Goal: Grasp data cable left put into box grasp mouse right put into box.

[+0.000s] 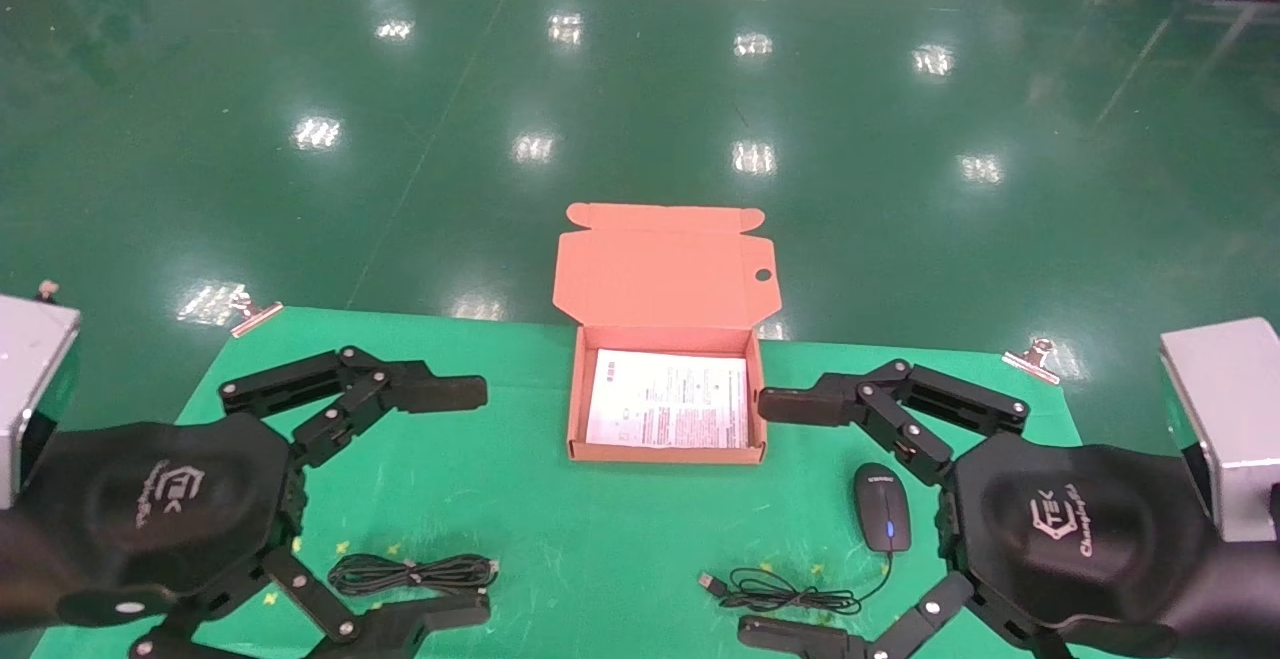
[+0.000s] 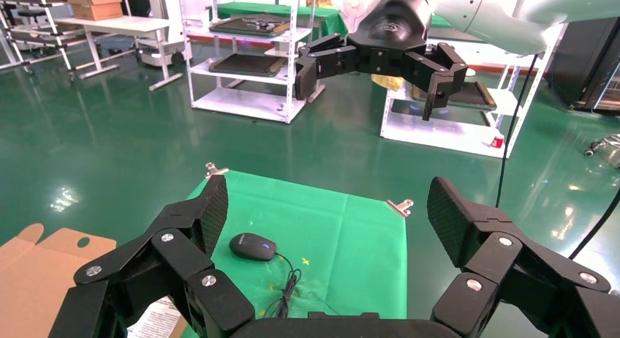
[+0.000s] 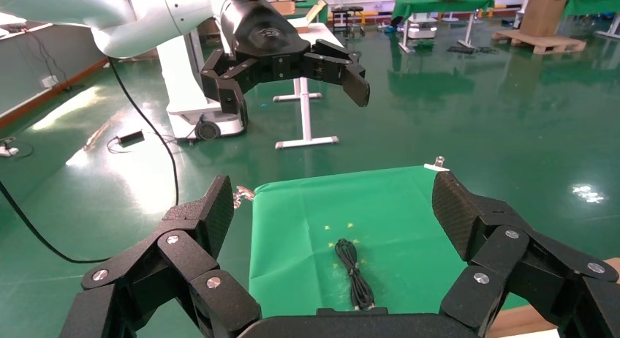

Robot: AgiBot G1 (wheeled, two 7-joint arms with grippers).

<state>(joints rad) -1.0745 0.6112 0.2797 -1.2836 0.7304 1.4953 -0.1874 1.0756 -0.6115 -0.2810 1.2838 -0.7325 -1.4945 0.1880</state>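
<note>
— Where are the things?
— The looped black data cable [image 1: 412,573] lies near left; the black oval mouse [image 1: 881,520] near right; the salmon-orange cardboard box [image 1: 667,452] sits open between, farther back.
— And the grippers?
— The left gripper [image 1: 455,499] and right gripper [image 1: 775,519] hover spread wide, empty.

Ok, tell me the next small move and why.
Probably lower the open left gripper onto the data cable. The cable lies untouched on the table below that gripper, the box holds only its paper sheet, and the right gripper hovers open.
</note>
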